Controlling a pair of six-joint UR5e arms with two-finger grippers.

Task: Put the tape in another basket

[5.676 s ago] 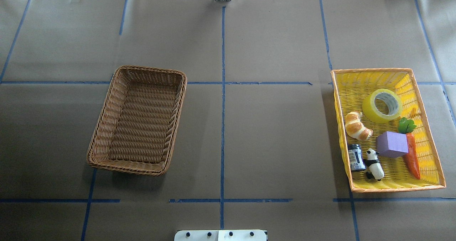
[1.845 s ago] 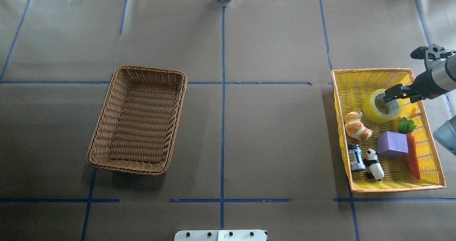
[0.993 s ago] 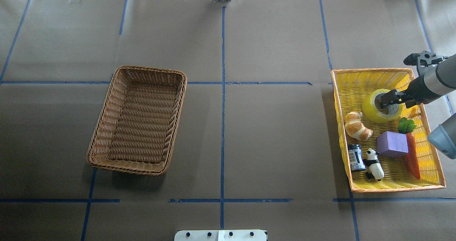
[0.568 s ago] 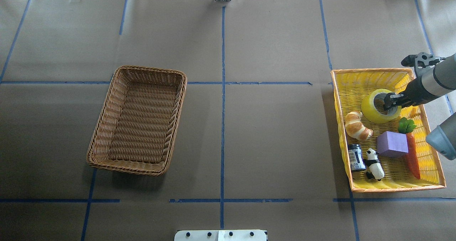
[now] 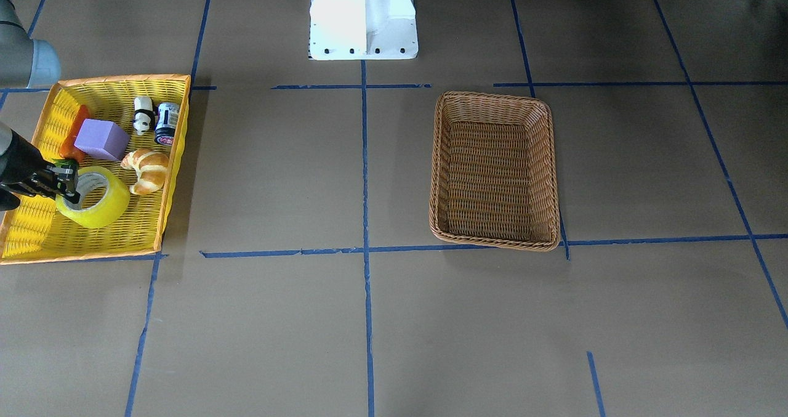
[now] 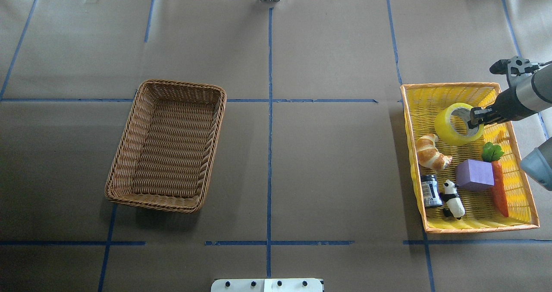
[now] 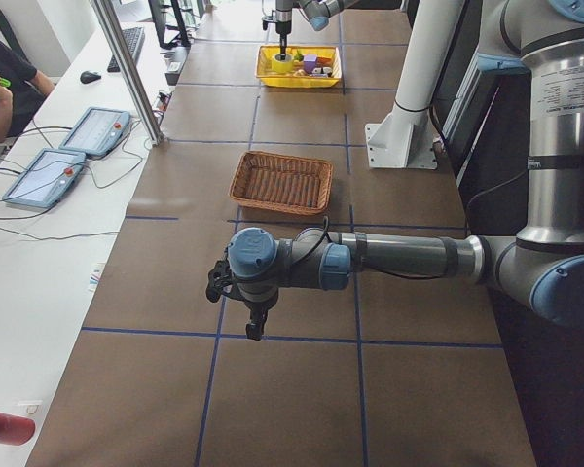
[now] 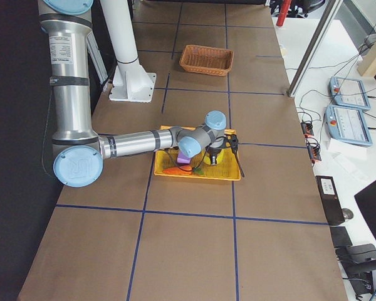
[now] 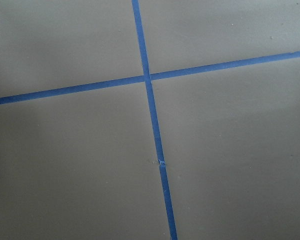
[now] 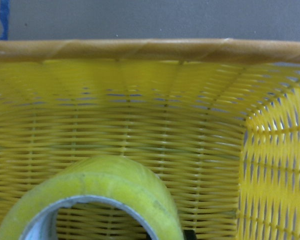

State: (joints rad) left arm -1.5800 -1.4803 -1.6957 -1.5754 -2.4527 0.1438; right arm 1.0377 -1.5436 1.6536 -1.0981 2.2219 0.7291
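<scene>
The tape (image 6: 450,130), a yellow-green roll with a grey core, is in the yellow basket (image 6: 448,85), tilted and raised a little off its floor. My right gripper (image 6: 474,117) is shut on the roll's right wall, one finger inside the core. It shows the same way in the front view, gripper (image 5: 61,180) on the tape (image 5: 101,210). The right wrist view shows the tape's rim (image 10: 105,175) close below. The brown wicker basket (image 6: 181,85) stands empty at the left. My left gripper (image 7: 254,329) hangs over bare table; I cannot tell whether it is open.
The yellow basket also holds a croissant (image 6: 431,152), a purple block (image 6: 474,174), a carrot (image 6: 499,188), a panda figure (image 6: 453,199) and a small dark can (image 6: 430,190). Blue tape lines mark the brown table cover.
My right arm came in over the yellow basket, lowered onto the tape and shut on its wall. The roll has now risen and shifted slightly to the left.
</scene>
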